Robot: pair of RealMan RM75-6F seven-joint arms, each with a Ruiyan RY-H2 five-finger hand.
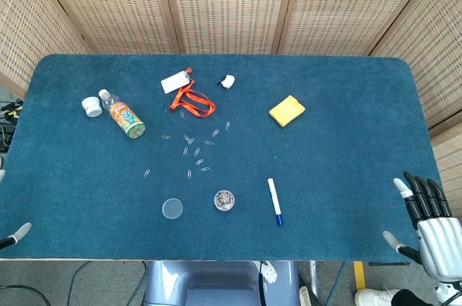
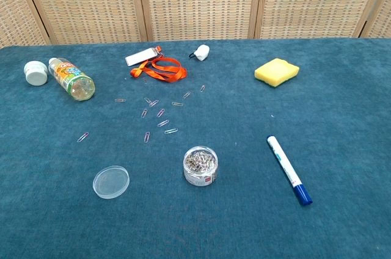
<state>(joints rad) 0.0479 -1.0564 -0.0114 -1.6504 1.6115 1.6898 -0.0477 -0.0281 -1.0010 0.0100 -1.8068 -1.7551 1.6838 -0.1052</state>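
A woven rattan folding screen with pale wooden frames (image 1: 231,3) fills the top of the head view and runs down both upper corners, closing in the scene on three sides; in the chest view it stands as a row of panels across the top of the frame. Below it, a large table covered in dark teal carpet-like cloth (image 1: 346,176) takes up most of both views, its far corners rounded. Along the bottom edge of the head view shows a strip of grey floor (image 1: 86,281), with black cables at the lower left. The light is even and soft, casting only faint shadows.
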